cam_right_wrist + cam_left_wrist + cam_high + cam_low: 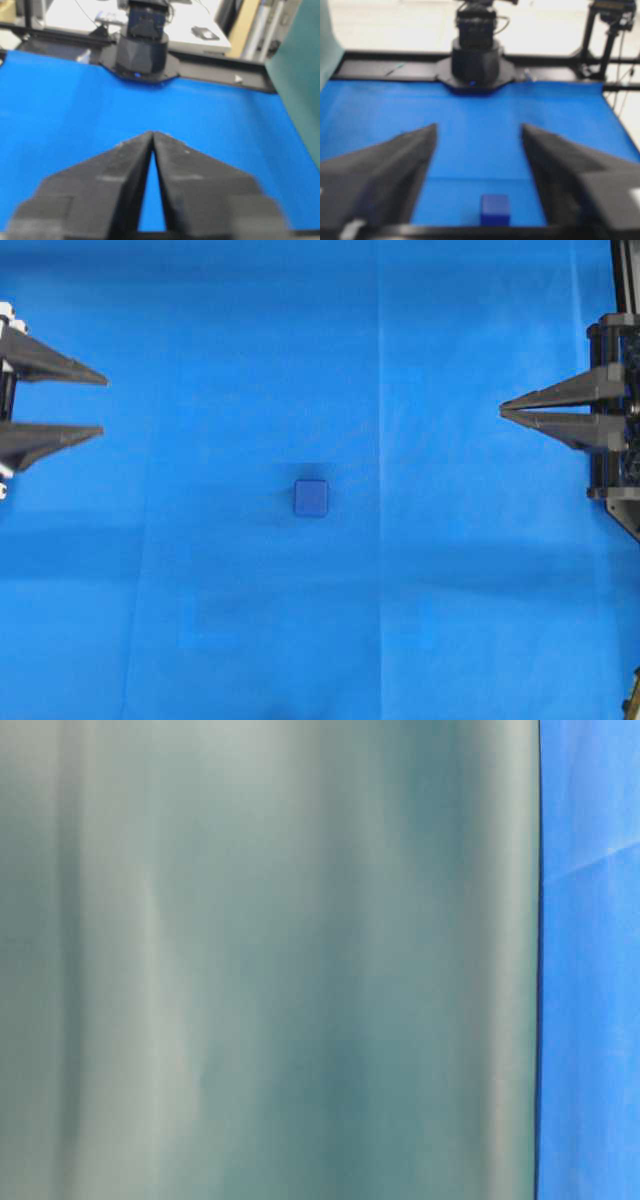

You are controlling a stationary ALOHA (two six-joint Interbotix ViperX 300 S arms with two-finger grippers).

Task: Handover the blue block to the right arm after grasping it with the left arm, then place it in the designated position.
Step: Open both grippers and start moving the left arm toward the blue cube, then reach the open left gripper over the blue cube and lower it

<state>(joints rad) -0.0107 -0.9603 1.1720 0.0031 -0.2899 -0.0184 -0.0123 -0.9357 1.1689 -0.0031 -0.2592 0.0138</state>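
Two grippers sit at opposite edges of the blue cloth (450,540), both empty. The left gripper (103,403) is at the far left edge in the overhead view, fingers spread wide apart, nothing between them. The right gripper (503,410) is at the right edge, fingers pressed together so the tips meet, clenched on nothing.

The blue block (311,498) lies flat on the cloth near the middle of the overhead view, a bit below the line between the two grippers, well apart from both. Untouched.

Left wrist view: block (495,210) shows low in the gap between the spread fingers (395,170), not touching either. The other arm's black base (476,62) stands at the far side of the cloth.

Right wrist view: closed fingers (120,170) point across bare cloth toward the opposite black base (141,47); block not visible here.

Table-level view: mostly a blurred grey-green surface (260,960), with a strip of cloth on the right.
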